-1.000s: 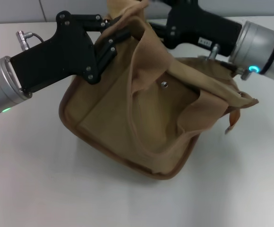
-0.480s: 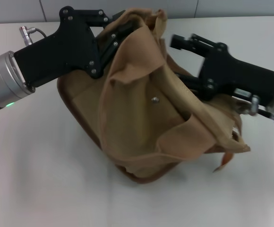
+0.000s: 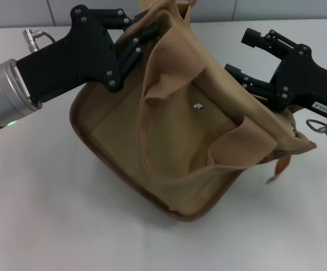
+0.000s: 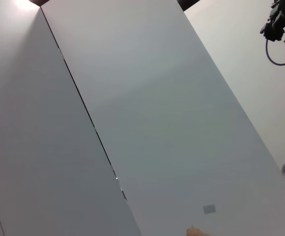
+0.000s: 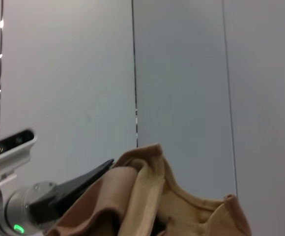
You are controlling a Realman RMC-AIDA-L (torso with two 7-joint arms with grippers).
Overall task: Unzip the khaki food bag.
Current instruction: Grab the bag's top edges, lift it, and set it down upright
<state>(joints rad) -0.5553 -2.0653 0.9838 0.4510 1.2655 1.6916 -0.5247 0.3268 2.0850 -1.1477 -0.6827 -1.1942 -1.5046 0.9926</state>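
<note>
**Bag held and tilted; zipper step in hand**

The khaki food bag (image 3: 175, 141) was held up over the white table (image 3: 45, 226), tipped toward the camera with its brown-trimmed base nearest and its front pocket facing up. The pocket snap (image 3: 198, 105) showed near the middle of that face. One wide strap handle (image 3: 169, 68) draped across the front, and a small brown tab (image 3: 280, 165) hung off the bag's right corner.

Farther back, the left gripper (image 3: 138, 42) was clamped on the bag's upper left edge, its fingers buried in folded fabric. The right gripper (image 3: 248, 62) sat at the bag's upper right edge with its fingers spread apart, the lower one touching the canvas and nothing visibly pinched.

Judged step: the bag was being steadied and presented for work on the top zipper. The zipper and its pull were hidden behind the raised fabric, so how far it was open could not be told. The next move likely called for the right gripper to close on the upper right edge while the left gripper held the bag taut.

Contents of the bag were not visible.
</note>
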